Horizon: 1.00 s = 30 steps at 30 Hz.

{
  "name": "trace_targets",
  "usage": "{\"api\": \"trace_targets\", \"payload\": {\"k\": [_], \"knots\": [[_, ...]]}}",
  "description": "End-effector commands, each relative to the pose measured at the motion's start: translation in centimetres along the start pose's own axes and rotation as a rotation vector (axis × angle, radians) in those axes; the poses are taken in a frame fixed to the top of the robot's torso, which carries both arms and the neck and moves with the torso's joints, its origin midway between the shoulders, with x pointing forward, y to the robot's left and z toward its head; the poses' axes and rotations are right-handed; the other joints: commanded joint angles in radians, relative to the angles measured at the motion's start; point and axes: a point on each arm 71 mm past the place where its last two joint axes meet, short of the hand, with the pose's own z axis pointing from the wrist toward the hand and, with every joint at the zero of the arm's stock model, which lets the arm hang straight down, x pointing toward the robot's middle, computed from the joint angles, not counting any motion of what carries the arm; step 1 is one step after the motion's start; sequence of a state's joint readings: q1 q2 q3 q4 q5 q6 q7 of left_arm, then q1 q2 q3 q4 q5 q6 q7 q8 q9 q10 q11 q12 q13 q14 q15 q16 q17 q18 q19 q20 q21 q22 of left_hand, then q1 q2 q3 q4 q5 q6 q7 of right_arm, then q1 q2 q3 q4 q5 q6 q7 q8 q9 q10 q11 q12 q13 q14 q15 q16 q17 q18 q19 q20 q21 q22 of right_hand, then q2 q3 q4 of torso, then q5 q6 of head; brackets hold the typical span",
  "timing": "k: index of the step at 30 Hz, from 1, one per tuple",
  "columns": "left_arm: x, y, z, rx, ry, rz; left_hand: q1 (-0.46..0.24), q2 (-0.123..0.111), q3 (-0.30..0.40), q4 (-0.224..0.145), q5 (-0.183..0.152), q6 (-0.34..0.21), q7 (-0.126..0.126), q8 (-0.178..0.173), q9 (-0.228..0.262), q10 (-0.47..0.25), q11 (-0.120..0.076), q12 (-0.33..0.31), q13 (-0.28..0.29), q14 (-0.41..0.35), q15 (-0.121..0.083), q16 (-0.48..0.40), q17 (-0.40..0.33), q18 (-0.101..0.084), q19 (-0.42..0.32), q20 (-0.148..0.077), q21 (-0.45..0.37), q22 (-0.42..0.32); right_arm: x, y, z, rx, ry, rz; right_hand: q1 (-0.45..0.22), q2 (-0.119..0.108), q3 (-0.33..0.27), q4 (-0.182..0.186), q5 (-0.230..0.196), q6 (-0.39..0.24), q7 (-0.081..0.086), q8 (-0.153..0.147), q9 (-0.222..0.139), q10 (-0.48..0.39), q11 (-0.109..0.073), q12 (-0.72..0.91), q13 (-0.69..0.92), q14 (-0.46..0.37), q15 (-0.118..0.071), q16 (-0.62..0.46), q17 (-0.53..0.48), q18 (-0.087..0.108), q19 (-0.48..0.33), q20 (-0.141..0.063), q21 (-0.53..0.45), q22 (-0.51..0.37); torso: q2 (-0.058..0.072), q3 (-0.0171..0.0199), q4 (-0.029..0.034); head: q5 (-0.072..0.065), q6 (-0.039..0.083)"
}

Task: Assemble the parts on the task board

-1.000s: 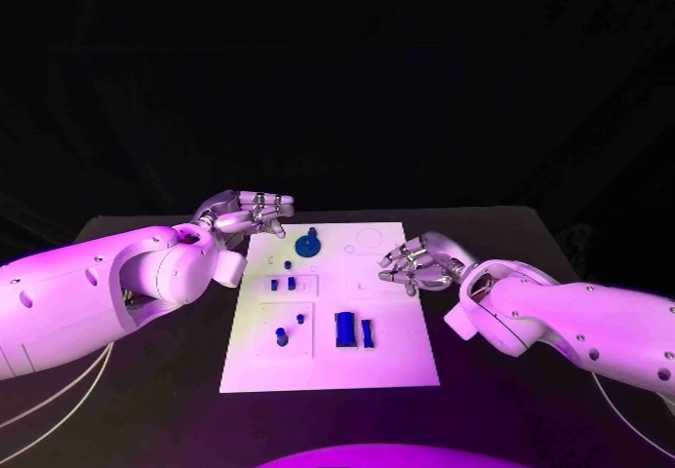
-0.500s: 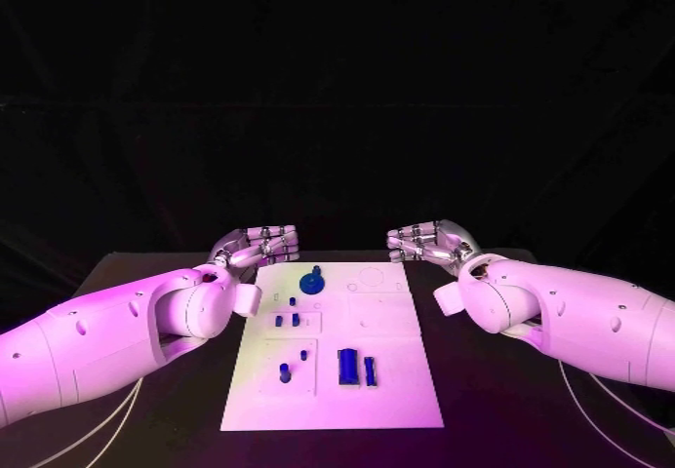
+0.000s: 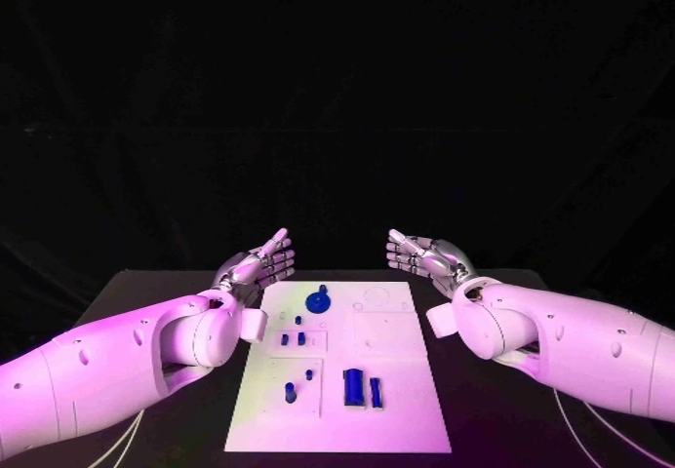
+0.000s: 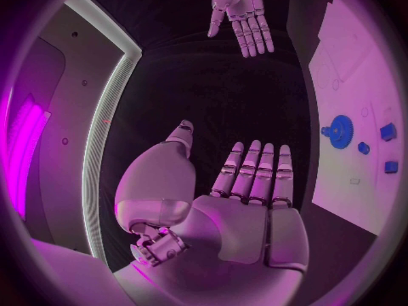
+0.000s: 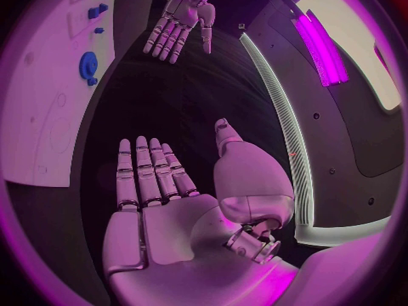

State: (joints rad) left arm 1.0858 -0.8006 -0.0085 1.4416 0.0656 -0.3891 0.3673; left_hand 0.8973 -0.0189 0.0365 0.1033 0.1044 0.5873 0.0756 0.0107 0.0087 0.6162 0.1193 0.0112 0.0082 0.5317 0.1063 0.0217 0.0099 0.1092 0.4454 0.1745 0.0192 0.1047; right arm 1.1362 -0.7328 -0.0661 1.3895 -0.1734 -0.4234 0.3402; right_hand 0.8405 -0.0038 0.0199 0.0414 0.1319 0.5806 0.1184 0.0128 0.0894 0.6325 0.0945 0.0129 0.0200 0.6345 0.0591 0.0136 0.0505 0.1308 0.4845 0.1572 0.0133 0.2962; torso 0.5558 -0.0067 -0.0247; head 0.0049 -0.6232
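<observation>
The white task board (image 3: 379, 409) lies in the middle of the black table. On it sit a round blue gear (image 3: 319, 301) near the far edge, small blue pegs (image 3: 292, 339) in a recess, further pegs (image 3: 290, 392) lower down, and two upright blue blocks (image 3: 355, 388) near the front. My left hand (image 3: 266, 260) is raised above the board's far left corner, fingers straight and apart, holding nothing. My right hand (image 3: 420, 255) mirrors it above the far right corner, flat and empty. The left wrist view shows my left hand (image 4: 247, 183), the right hand (image 4: 241, 13) and the gear (image 4: 340, 127).
The black table (image 3: 169, 292) runs around the board on all sides. Both white forearms flank the board at left and right. In the right wrist view my right hand (image 5: 153, 177) faces my left hand (image 5: 181, 20) with the board (image 5: 47, 102) beside them.
Both hands have uncurled from loose fists to flat, spread fingers and moved sideways. The camera has tilted, shifting the whole picture.
</observation>
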Motion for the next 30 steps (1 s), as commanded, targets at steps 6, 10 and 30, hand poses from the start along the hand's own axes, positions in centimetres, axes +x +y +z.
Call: {"api": "trace_targets", "payload": {"k": [6,10,30], "knots": [[2.3,-0.1,-1.4,0.122,-0.152,0.112,-0.406,0.019,-0.036,-0.103,-0.104,-0.266,-0.076,-0.011,-0.009,-0.279,-0.119,-0.011,-0.008,-0.241,-0.106,-0.022,-0.01,-0.109,-0.202,-0.079,-0.019,-0.105,1.0,0.2,-2.5,-0.054,-0.224,0.079,-0.379,0.004,-0.02,-0.041,-0.06,-0.262,-0.118,-0.013,-0.089,-0.285,-0.094,-0.013,-0.02,-0.286,-0.059,-0.014,-0.051,-0.054,-0.219,-0.071,-0.013,-0.134,-0.012,0.0067,0.0247,-0.005,0.023],[3.0,-0.1,-1.8,0.144,-0.178,0.133,-0.475,0.019,-0.036,-0.103,-0.104,-0.311,-0.076,-0.011,-0.009,-0.326,-0.119,-0.011,-0.008,-0.281,-0.106,-0.022,-0.01,-0.109,-0.236,-0.092,-0.019,-0.105,1.3,0.3,-3.2,-0.055,-0.262,0.093,-0.444,0.004,-0.02,-0.041,-0.132,-0.307,-0.118,-0.013,-0.089,-0.335,-0.094,-0.013,-0.02,-0.336,-0.059,-0.014,-0.051,-0.131,-0.256,-0.083,-0.013,-0.157,-0.012,0.0067,0.0247,-0.005,0.023],[3.3,-0.1,-2.1,0.155,-0.19,0.143,-0.712,0.019,-0.036,-0.103,-0.104,-0.466,-0.076,-0.011,-0.009,-0.489,-0.119,-0.011,-0.008,-0.422,-0.106,-0.022,-0.01,-0.109,-0.351,-0.174,-0.019,-0.105,1.4,0.3,-3.4,-0.055,-0.276,0.098,-0.666,0.004,-0.02,-0.041,-0.132,-0.461,-0.118,-0.013,-0.089,-0.502,-0.094,-0.013,-0.02,-0.504,-0.059,-0.014,-0.051,-0.131,-0.383,-0.157,-0.013,-0.296,-0.012,0.0067,0.0247,-0.005,0.023]]}}
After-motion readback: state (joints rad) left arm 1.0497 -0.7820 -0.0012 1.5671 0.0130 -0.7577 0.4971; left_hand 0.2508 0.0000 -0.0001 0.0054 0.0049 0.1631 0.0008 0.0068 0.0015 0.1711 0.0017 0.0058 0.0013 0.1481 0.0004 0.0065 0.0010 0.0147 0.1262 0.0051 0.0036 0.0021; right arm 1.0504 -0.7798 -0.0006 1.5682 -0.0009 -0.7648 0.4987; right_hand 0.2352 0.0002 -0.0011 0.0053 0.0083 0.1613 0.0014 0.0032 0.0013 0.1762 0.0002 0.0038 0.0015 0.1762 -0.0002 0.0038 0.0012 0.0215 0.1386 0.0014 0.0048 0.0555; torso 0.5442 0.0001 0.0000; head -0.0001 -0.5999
